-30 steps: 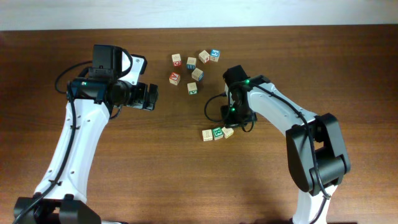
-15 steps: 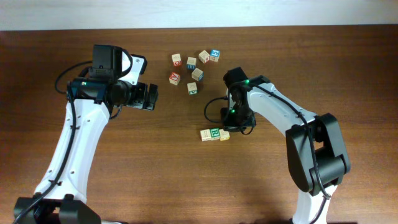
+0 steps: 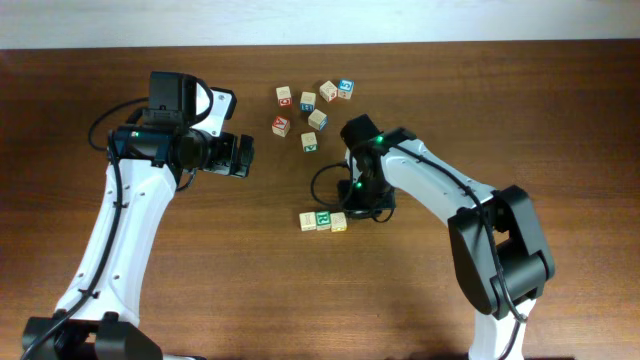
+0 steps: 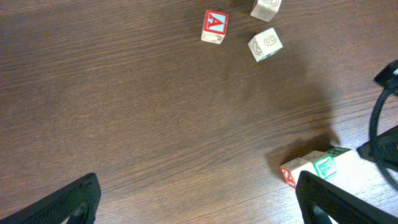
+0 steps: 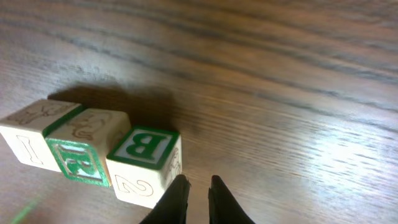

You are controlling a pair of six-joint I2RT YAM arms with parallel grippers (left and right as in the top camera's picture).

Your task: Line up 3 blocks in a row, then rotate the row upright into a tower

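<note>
Your right gripper (image 5: 198, 186) has its two fingers barely parted. Only a thin sliver of wood shows between the tips, and nothing is pinched there. The three blocks (image 3: 323, 220) sit in a tight row, face against face. The row starts just beside one fingertip and runs away from it to the side.

The nearest block (image 5: 144, 167) shows a green-bordered B on one face and a 2 on another. Its edge is right at that fingertip, and you cannot tell from the wrist view whether they touch. Next along is the middle block (image 5: 78, 149), with a green-bordered letter face. Last is the far block (image 5: 28, 140), pale with an I on it. From overhead, the whole row lies just off the gripper's tip end on the wooden table (image 3: 200, 280).

Your left gripper (image 4: 196, 186) is spread wide and holds nothing, hovering over bare wood. The row lies ahead of it and off to one side, partly hidden behind the other arm. A red A cube (image 4: 215, 26) and a pale numbered cube (image 4: 265, 45) lie farther ahead of its gap, well apart from the row.
</note>
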